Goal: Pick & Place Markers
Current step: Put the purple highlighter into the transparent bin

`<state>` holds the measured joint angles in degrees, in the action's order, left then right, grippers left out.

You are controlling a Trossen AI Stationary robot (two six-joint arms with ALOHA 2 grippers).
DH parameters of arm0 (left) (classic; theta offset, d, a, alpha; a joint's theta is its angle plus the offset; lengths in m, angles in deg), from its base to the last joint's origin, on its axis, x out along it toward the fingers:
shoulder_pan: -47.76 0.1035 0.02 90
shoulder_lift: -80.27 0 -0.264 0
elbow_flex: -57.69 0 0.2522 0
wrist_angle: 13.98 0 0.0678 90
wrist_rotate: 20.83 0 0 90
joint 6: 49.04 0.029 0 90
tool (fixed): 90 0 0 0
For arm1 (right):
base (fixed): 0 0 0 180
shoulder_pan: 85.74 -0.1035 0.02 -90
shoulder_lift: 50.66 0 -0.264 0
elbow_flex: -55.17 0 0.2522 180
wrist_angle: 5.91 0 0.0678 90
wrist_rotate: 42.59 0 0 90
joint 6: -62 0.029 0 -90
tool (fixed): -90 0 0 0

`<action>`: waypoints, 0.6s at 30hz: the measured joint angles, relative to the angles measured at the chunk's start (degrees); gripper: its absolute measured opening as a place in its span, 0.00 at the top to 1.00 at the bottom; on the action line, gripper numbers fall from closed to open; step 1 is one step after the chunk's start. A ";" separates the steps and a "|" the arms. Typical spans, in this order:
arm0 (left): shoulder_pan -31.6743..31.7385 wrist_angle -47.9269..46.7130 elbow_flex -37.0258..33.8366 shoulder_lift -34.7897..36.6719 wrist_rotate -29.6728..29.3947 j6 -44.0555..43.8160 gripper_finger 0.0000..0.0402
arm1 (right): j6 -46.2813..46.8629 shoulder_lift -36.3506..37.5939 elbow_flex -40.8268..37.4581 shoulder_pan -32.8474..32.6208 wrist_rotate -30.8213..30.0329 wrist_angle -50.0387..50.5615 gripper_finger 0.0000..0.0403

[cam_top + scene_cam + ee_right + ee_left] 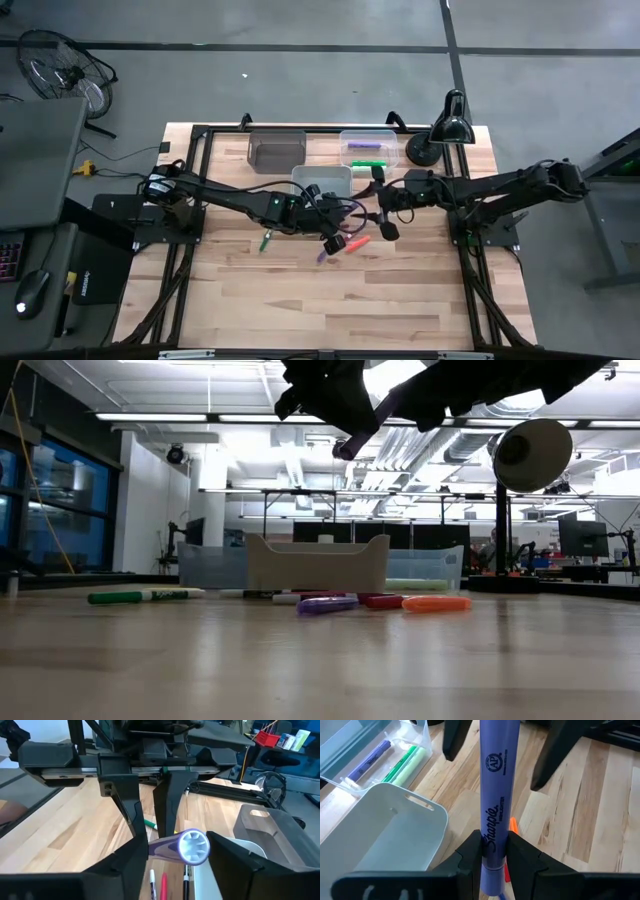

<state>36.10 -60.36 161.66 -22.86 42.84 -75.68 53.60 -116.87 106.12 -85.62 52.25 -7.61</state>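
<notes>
My left gripper (494, 854) pinches a purple Sharpie highlighter (496, 795) above the table's middle, just beside the white bin's (395, 827) rim. My right gripper (384, 214) faces it, fingers spread around its tip; bare wood lies nearer.

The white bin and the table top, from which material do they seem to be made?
The white bin looks like moulded plastic with a matte, smooth finish: thin even walls, rounded corners and a cut-out handle slot. The table top looks like wood, probably jointed planks with a light satin finish: pale boards with visible grain and seams, and a soft reflection in the low view.
</notes>
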 joint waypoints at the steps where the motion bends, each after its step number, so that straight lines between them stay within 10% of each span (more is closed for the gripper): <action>1: 0.00 -0.01 0.00 0.00 0.00 0.01 0.83 | -0.04 0.00 0.00 0.00 0.00 0.00 0.55; 18: 0.04 -0.56 -0.06 0.00 0.93 1.16 0.83 | -0.24 0.00 0.00 -0.02 0.95 0.15 0.82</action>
<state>36.14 -60.92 161.60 -22.86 43.77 -74.53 53.35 -116.87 106.12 -85.64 53.20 -7.46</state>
